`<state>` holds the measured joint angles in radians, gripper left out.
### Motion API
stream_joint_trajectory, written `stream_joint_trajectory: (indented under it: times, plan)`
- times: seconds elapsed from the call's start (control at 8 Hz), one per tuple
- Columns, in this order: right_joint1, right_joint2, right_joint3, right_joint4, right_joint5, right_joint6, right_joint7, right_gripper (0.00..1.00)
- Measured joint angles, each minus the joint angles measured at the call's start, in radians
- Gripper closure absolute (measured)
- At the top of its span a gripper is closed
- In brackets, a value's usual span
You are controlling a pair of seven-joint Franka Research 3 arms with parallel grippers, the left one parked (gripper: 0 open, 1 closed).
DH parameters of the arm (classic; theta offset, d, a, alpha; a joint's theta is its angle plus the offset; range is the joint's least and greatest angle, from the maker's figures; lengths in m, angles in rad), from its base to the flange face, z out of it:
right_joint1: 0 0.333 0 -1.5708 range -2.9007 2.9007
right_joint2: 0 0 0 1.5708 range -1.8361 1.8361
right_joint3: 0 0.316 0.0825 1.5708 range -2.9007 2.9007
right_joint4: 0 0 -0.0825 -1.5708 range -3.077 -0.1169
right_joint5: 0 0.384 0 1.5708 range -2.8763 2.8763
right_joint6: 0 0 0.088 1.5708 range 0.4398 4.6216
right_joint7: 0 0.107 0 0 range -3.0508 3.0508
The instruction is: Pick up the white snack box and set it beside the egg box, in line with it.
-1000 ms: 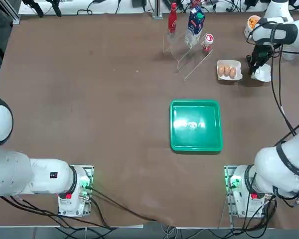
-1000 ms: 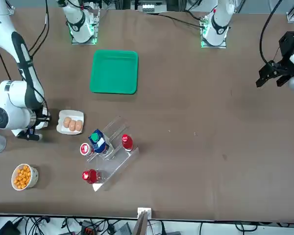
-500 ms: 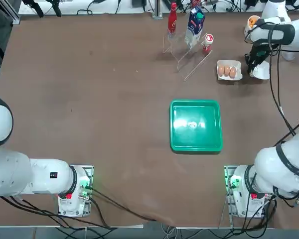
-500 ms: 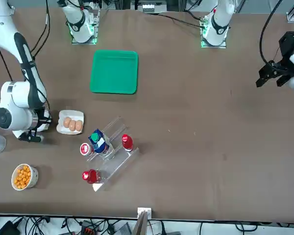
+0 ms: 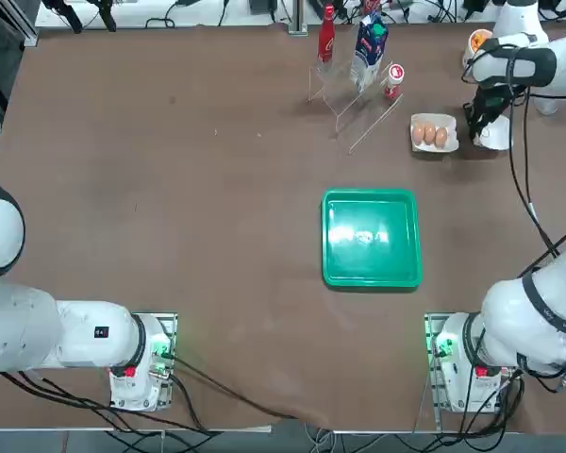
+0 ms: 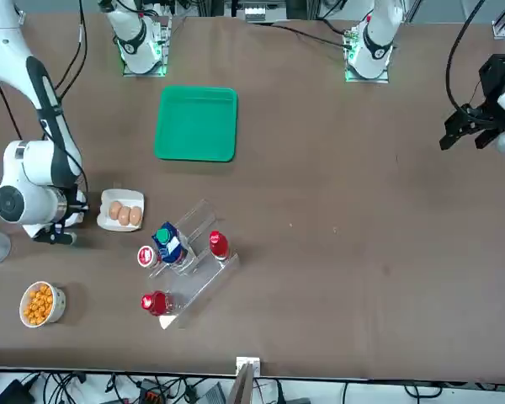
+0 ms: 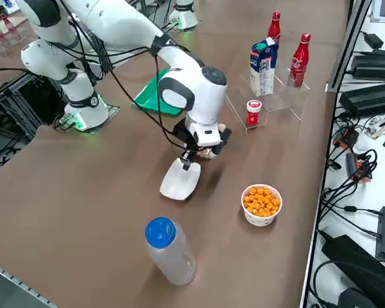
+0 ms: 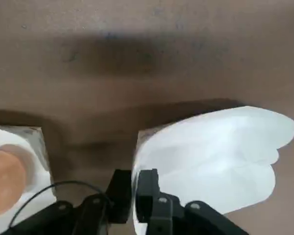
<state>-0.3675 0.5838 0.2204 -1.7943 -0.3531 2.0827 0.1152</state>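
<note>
The white snack box [image 7: 179, 180] hangs tilted just over the table, and my right gripper [image 7: 188, 159] is shut on its raised edge. In the wrist view the fingertips [image 8: 147, 182] pinch the rim of the snack box [image 8: 220, 152], with the egg box [image 8: 14, 169] a short gap away. From above, the snack box [image 5: 497, 138] lies to the right of the egg box [image 5: 434, 133], which shows brown eggs, and my gripper [image 5: 478, 120] is between them. The front view shows the egg box [image 6: 122, 210]; my arm hides the snack box there.
A green tray [image 5: 372, 237] sits mid-table. A clear rack [image 5: 354, 71] with bottles and a carton stands beyond the egg box. A cup of orange snacks [image 7: 261, 202] and a blue-capped clear bottle [image 7: 168, 249] stand near the snack box, toward the table's right edge.
My right arm has shifted slightly, carrying the snack box a little toward the table's far side. The egg box has not moved.
</note>
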Motion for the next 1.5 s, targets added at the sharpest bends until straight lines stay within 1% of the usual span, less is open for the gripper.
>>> stream_joint_trajectory:
  times: [0.12, 0.38, 0.5, 0.62, 0.75, 0.88, 1.0, 1.12, 1.38, 1.5]
  plan:
    - [-0.001, 0.000, -0.001, 0.000, 0.000, 0.000, 0.000, 0.65]
    - [-0.002, -0.003, -0.001, 0.005, 0.000, 0.000, 0.001, 0.27]
    - [-0.001, -0.019, 0.000, 0.013, 0.000, -0.003, 0.002, 0.06]
    - [-0.001, -0.057, 0.005, 0.024, 0.018, -0.013, 0.002, 0.00]
    - [0.000, -0.114, 0.013, 0.042, 0.082, -0.031, 0.002, 0.00]
    - [0.003, -0.186, 0.022, 0.076, 0.172, -0.081, 0.000, 0.00]
    - [0.004, -0.252, 0.032, 0.128, 0.237, -0.177, -0.001, 0.00]
    - [0.005, -0.300, 0.045, 0.210, 0.273, -0.315, -0.003, 0.00]
    - [0.006, -0.333, 0.093, 0.398, 0.290, -0.604, -0.010, 0.00]
    - [0.007, -0.332, 0.109, 0.463, 0.290, -0.720, -0.043, 0.00]
